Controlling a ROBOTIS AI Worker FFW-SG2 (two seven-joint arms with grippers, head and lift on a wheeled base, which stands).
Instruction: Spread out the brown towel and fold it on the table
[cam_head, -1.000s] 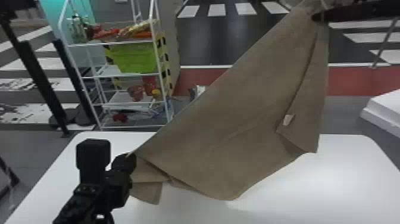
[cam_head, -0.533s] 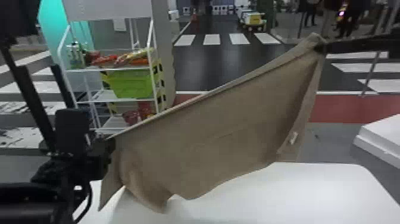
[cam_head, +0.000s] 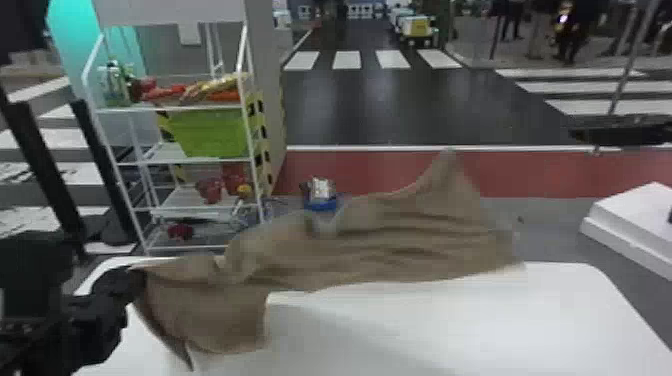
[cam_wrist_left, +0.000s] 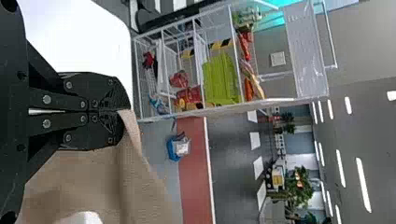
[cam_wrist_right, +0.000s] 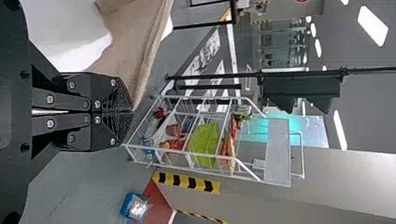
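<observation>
Over the table (cam_head: 460, 330), check right gripper (cam_wrist_right: 130, 111), closed with unclear hold — lower brown towel (cam_head: 380, 250) evenly, pinched in closed left gripper (cam_wrist_left: 122, 111).

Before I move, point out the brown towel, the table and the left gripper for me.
Brown towel (cam_head: 360, 255): head view, on the creased middle of the cloth.
Table (cam_head: 450, 325): head view, on the bare white top in front of the cloth.
Left gripper (cam_wrist_left: 125, 112): left wrist view, at the fingertips.
</observation>
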